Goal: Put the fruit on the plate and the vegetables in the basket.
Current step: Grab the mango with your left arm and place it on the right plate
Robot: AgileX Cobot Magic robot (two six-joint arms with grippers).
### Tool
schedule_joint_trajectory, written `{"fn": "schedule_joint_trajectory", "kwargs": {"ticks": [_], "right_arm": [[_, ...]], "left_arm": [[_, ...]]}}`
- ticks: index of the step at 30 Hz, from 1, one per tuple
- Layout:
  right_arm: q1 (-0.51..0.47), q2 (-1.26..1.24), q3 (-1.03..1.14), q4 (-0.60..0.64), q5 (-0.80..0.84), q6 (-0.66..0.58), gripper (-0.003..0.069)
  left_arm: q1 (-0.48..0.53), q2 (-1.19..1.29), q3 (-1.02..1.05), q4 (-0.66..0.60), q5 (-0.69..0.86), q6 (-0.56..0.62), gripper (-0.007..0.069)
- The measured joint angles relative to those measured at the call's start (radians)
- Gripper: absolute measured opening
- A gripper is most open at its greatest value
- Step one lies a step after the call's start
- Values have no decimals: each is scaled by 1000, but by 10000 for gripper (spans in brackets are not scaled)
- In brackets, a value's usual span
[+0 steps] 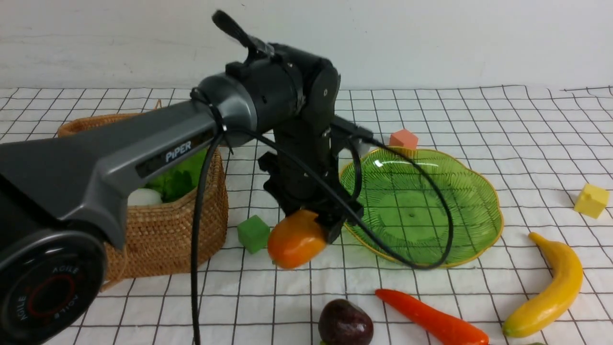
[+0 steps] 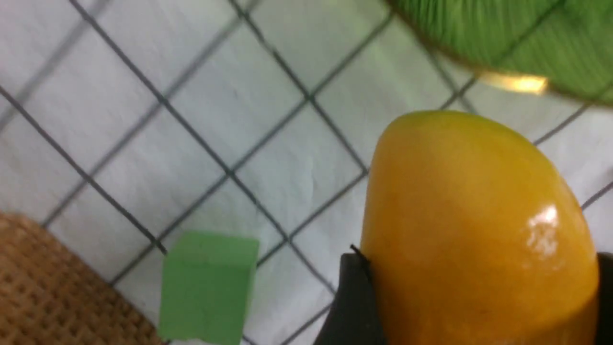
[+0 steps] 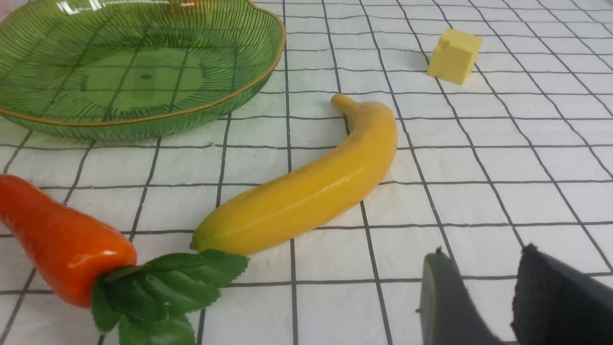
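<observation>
Looking from the front, the left gripper (image 1: 330, 225) grasps the mango (image 1: 297, 239) at its upper right end. The fruit's long axis slants down toward the near left, pointing at the green cube (image 1: 253, 233) and the basket (image 1: 167, 239). The plate (image 1: 498, 211) lies just right of the gripper, so I reckon the coming move is a short carry rightward, opposite to where the mango points. The mango is clear of the cloth (image 1: 527, 134). The purple fruit (image 1: 345, 323), carrot (image 1: 431, 318) and banana (image 1: 550, 292) lie near and to the right, outside both plate and basket.

From the left wrist, dark fingers (image 2: 354, 297) are clenched on the mango's flanks, and the plate's rim shows close beyond it, not touching.

From the right wrist, the right gripper (image 3: 512, 292) stands parted and empty. The banana's long axis runs away from it toward the yellow cube, and the carrot lies beside the banana's near end. This arm is the nearer one to both.
</observation>
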Motion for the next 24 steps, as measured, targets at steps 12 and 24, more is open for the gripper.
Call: {"fn": "schedule_joint_trajectory", "kwargs": {"ticks": [12, 24], "right_arm": [[0, 0, 0, 0, 0, 0, 244], [0, 0, 0, 0, 0, 0, 244]], "left_arm": [[-17, 90, -96, -198, -470, -109, 545], [-17, 122, -95, -151, -440, -112, 647]]}}
